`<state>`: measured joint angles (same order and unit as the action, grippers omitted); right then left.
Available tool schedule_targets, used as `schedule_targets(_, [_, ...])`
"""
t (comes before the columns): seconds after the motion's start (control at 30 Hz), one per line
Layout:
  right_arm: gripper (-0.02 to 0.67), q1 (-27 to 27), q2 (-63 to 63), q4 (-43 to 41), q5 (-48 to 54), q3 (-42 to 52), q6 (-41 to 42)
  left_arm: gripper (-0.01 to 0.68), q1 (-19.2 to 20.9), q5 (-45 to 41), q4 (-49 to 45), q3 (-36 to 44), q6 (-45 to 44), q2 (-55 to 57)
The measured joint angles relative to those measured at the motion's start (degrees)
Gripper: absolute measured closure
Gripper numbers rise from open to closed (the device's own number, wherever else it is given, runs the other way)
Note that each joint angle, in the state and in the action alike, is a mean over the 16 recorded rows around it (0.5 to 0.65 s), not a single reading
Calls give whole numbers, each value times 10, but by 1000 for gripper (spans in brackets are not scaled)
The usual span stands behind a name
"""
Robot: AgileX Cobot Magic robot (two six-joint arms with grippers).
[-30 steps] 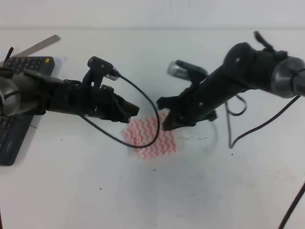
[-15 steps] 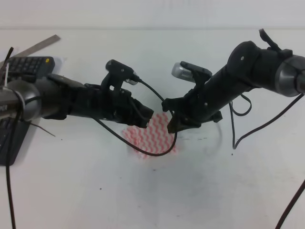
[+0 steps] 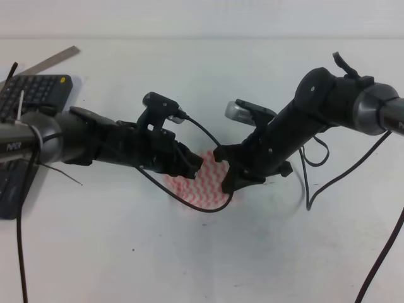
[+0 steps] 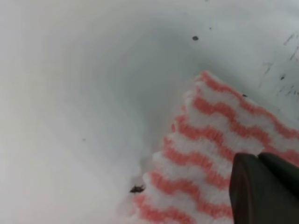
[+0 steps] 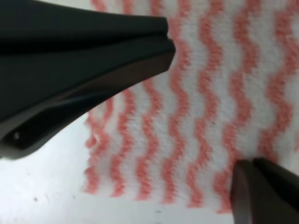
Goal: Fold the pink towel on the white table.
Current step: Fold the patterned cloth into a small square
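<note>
Both grippers crowd the pink towel [image 3: 205, 184], which lies flat on the white table [image 3: 189, 252], well to the right of the keyboard [image 3: 25, 101]. Over the towel's left edge sits the left gripper [image 3: 192, 167], fingers pressed together, empty. At the towel's right edge the right gripper [image 3: 228, 182] hangs low, its fingers likewise together, holding no cloth.

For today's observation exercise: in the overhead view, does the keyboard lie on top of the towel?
No. The keyboard sits at the table's far left edge, well apart from the towel between the grippers.
</note>
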<state>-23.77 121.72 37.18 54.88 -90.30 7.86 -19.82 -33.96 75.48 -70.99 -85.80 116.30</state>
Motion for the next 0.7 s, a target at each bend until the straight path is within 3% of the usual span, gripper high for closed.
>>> schedule_targets(0.27, [666,-1,-13,0,-4,-1,1,675,0,-18,-20,0,32,-9])
schedule_targets(0.7, [667,-2,-23,-6,-30,-1,2,676,-9,-64,-106,0,155,-39])
